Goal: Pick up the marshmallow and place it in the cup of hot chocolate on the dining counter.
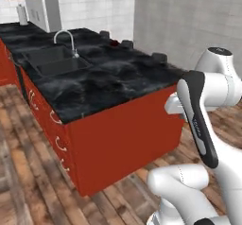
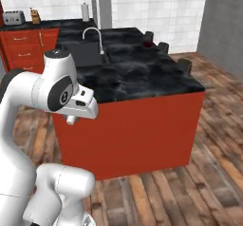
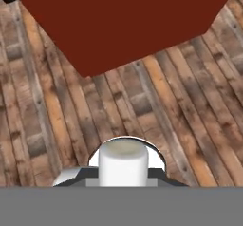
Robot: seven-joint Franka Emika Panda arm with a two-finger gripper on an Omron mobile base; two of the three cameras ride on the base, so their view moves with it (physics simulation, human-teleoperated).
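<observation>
White and soft, the marshmallow [image 3: 123, 165] sits clamped in my pincer [image 3: 123, 175], whose two tips press in on it from either side at the bottom of the hand view. Below it lies the wooden plank floor [image 3: 156, 111], with the red side of the cabinet [image 3: 128, 25] further off. I hold the lump in the air, well apart from the dining counter [image 2: 137, 75], which stretches away ahead of me with its black marbled top. The sink [image 1: 54, 61] and chrome faucet [image 1: 66, 39] are on the left part of that top. The small dark red cup [image 2: 148, 43] stands at the far right edge of the counter, near the dark stools [image 2: 163, 47]
</observation>
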